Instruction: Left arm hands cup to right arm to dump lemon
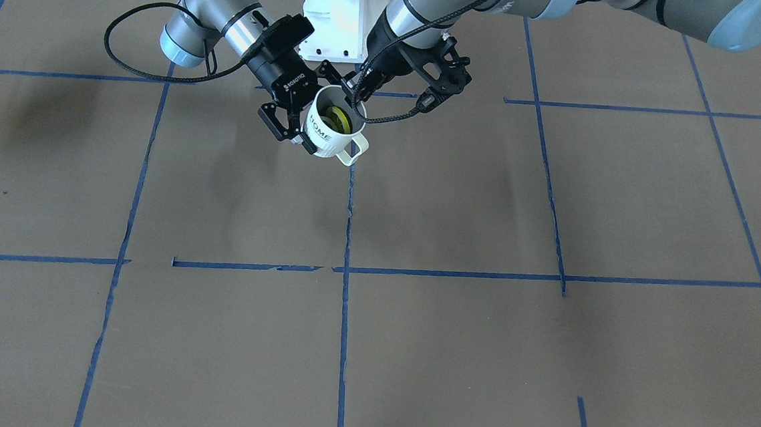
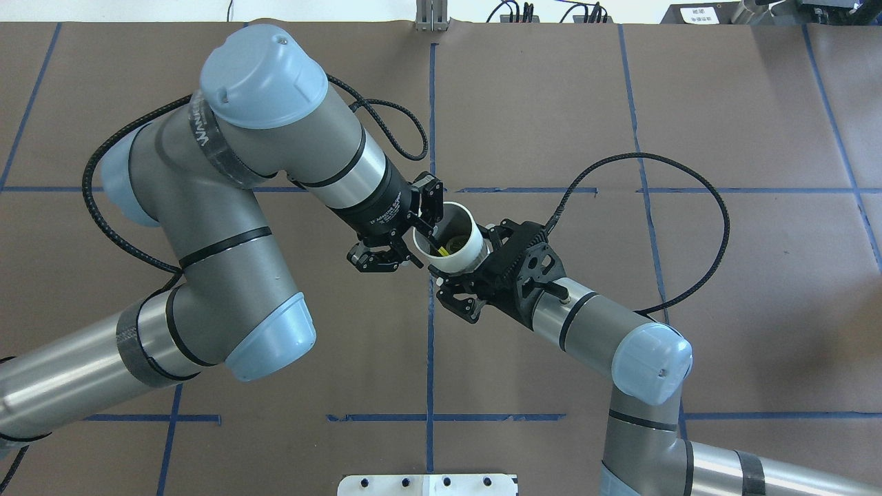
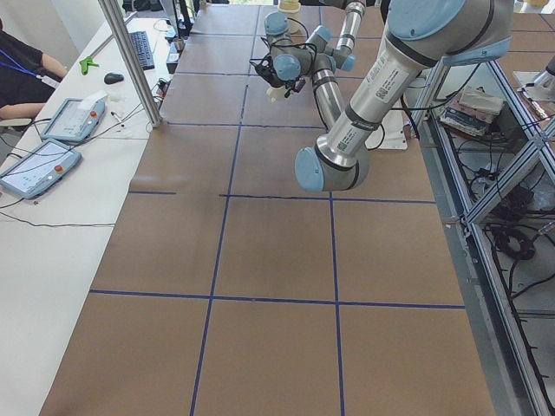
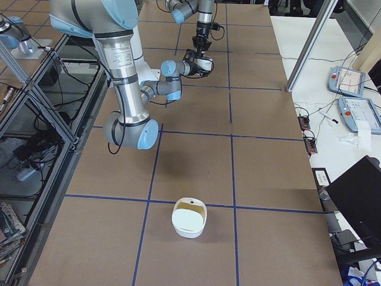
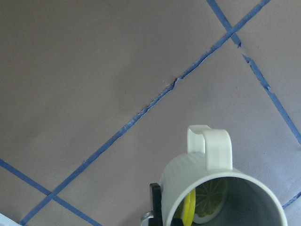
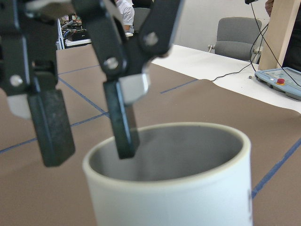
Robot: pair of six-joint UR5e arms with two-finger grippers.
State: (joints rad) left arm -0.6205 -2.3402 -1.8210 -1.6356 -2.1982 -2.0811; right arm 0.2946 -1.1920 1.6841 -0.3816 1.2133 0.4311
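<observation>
The white smooth cup (image 1: 330,142) marked HOME hangs tilted above the table near the robot's base. The yellow-green lemon (image 1: 339,120) lies inside it, and also shows in the left wrist view (image 5: 211,200). My left gripper (image 1: 360,98) is opening at the cup's rim (image 2: 441,265), with one finger (image 6: 122,127) inside and one finger (image 6: 51,127) outside. My right gripper (image 1: 327,119), lettered ROBOTIQ, has its jaws on either side of the cup's body (image 2: 466,254). I cannot tell whether they press on it. The handle (image 5: 209,143) points away from both grippers.
The brown table (image 1: 451,352) carries a grid of blue tape. A white bowl-like container (image 4: 189,219) stands on it towards the robot's right end. The white robot base (image 1: 337,16) is just behind the grippers. Operators' tablets (image 3: 39,165) and a metal post (image 3: 130,61) stand along the far side.
</observation>
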